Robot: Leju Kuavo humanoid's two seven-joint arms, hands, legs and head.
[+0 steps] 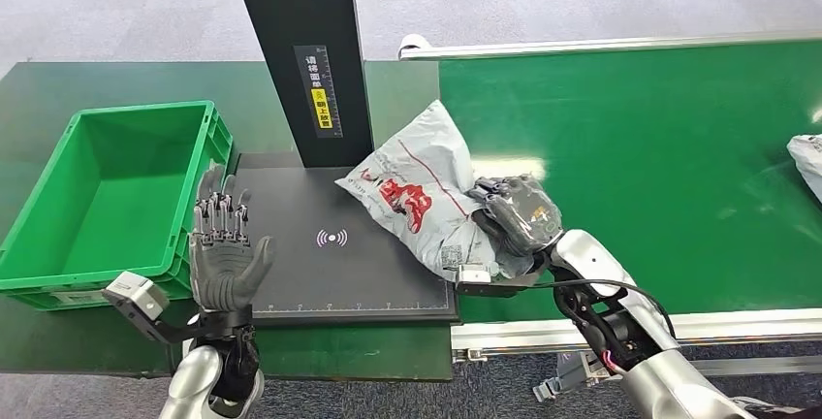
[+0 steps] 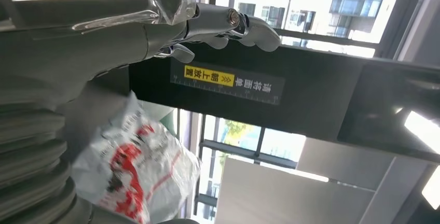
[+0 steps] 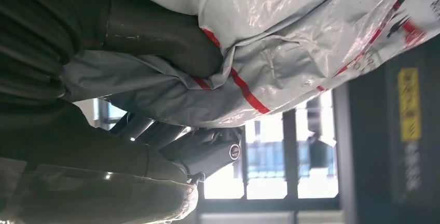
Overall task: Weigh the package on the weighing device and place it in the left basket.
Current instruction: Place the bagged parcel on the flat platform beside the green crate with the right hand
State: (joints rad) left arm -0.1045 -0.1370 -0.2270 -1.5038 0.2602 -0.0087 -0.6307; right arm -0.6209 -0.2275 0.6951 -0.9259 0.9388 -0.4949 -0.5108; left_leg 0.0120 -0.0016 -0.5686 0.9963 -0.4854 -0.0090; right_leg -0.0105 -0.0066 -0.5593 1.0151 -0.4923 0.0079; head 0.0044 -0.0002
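two packages, one basket, one scale

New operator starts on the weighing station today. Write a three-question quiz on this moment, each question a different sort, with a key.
1. True or false: the grey package lies flat on the black weighing platform, free of any hand.
2. Multiple choice. The left hand is:
A. gripping the crate rim
B. raised with fingers spread, holding nothing
C. pressing on the platform
3. Fill in: the green crate stands to the ____ of the platform, as the robot sees it.

Key
1. False: the right hand grips the package at its right end, over the platform's right edge.
2. B
3. left
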